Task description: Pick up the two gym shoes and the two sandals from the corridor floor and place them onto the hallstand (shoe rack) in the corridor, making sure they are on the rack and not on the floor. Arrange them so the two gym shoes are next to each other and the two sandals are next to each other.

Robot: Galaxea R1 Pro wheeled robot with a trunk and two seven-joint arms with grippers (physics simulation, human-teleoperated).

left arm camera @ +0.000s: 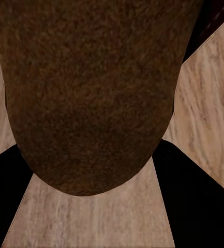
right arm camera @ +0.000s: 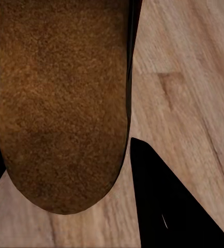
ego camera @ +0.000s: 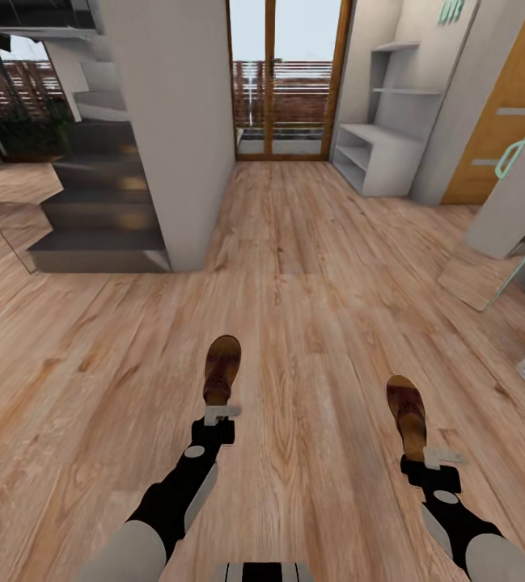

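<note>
Two sandals up off the corridor floor, one per hand! The left sandal sits clamped at its heel in the left hand; the right sandal is gripped the same way by the right hand. Far ahead of them stands the hallstand, beside the glass door. Left of that door, a grey pillar and dark stairs.

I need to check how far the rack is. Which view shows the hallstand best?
The head view: the white hallstand stands far ahead beside the glass door, shelves visible. The wrist views show sandal soles and floor instead.
</note>
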